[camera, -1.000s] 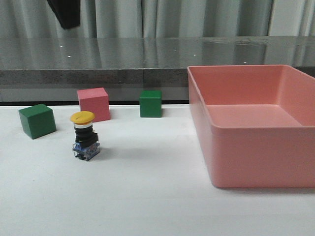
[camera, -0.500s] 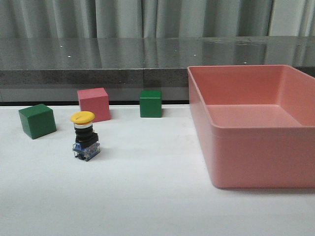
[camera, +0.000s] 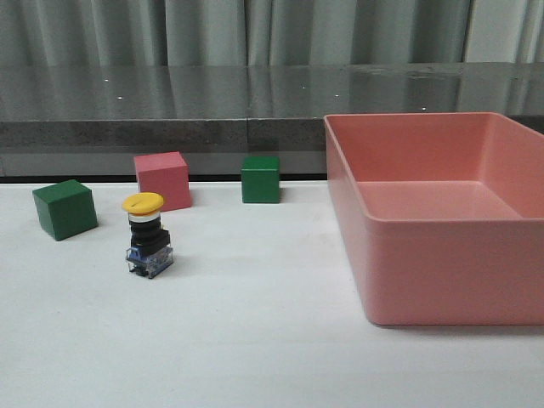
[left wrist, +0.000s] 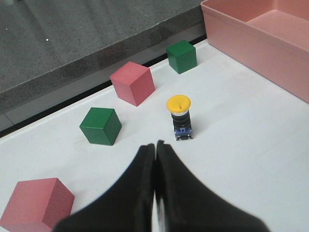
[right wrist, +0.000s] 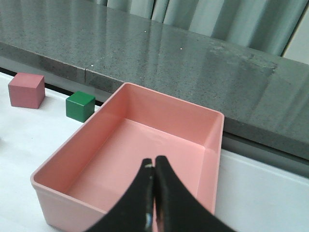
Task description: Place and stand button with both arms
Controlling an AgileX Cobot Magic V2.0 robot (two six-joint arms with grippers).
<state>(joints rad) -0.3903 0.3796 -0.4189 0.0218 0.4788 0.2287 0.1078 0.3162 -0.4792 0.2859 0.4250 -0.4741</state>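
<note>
no readable text or labels anywhere

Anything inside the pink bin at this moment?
The pink bin looks empty: the right wrist view shows its bare floor. The right gripper hides a small strip of floor; the button stands outside on the table.

Smooth plastic bin (camera: pixel 442 272), polished stone ledge (camera: pixel 255 93)

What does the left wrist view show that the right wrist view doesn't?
Only the left wrist view: the button standing upright on the table, a second pink cube, a second green cube and the shut left gripper. Only the right wrist view: the shut right gripper. Both: the pink bin, the far pink cube, the far green cube.
</note>
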